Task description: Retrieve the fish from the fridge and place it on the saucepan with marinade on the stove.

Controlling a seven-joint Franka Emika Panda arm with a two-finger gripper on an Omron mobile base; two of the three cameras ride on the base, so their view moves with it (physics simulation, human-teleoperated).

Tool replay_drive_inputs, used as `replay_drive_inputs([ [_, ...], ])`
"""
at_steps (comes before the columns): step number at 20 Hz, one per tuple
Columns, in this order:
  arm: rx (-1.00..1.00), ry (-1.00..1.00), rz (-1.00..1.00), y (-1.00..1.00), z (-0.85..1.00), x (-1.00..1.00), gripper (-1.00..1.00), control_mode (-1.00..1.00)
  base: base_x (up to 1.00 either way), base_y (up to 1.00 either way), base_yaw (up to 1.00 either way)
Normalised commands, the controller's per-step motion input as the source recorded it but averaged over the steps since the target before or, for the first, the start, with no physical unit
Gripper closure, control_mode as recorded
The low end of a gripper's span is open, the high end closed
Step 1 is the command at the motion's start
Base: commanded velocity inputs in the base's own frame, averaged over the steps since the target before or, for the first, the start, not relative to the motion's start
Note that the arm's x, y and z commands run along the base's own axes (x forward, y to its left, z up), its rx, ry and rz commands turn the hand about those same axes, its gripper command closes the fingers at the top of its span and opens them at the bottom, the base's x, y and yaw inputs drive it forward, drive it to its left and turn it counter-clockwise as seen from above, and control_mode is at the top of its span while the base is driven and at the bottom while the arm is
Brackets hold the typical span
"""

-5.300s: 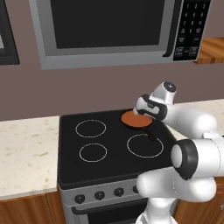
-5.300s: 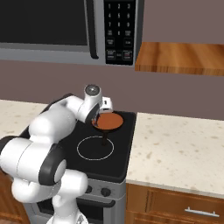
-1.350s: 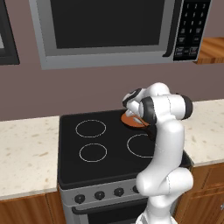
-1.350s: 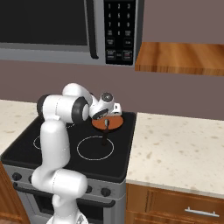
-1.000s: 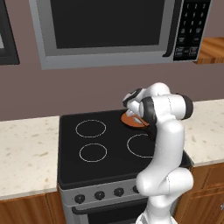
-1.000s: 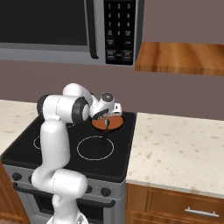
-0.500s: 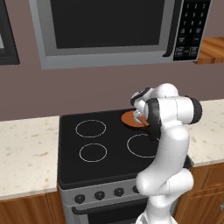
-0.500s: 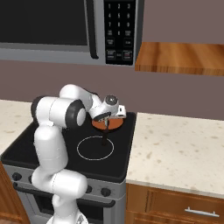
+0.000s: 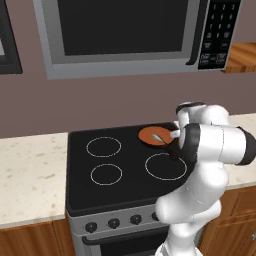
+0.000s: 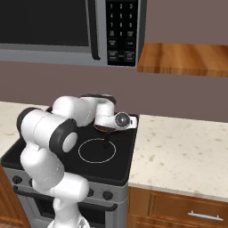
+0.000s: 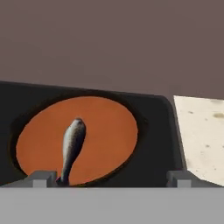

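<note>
The small grey-silver fish [image 11: 72, 144] lies loose on the orange-brown inside of the saucepan [image 11: 109, 122], which sits on the back right burner of the black stove [image 9: 80, 175]. In the left base view the fish [image 9: 159, 137] shows as a pale sliver in the pan [image 9: 149, 134], just left of my gripper [image 9: 175, 134]. My gripper [image 11: 111, 178] is open, its two tips wide apart at the pan's near rim, with nothing between them. In the right base view my hand [image 10: 120, 121] covers most of the pan [image 10: 103, 129]. The fridge is out of view.
A microwave [image 9: 120, 35] hangs above the stove. Pale speckled counter runs on the left [image 9: 30, 170] and on the right [image 10: 182, 151]. A wooden shelf [image 10: 182, 60] sits over the right counter. The stove's knobs [image 9: 114, 223] line its front.
My hand has drawn back from over the pan toward its right side and the arm has folded differently. The fish stays lying in the pan, free of the fingers.
</note>
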Motion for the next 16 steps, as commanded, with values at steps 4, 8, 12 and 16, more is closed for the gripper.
replay_drive_inputs([
  [4, 0.10, -0.29, 0.00, -0.66, 0.28, -0.88, -1.00, -1.00, 0.00, 0.00, 0.00],
  [8, 0.11, -0.24, 0.00, -0.66, 0.32, -0.79, -1.00, -1.00, 0.00, 0.00, 0.00],
  [12, 0.11, -0.16, 0.00, -0.61, 0.32, -0.66, -1.00, -1.00, 0.00, 0.00, 0.00],
  [16, 0.09, -0.08, 0.00, -0.61, 0.33, -0.56, -1.00, -1.00, 0.00, 0.00, 0.00],
])
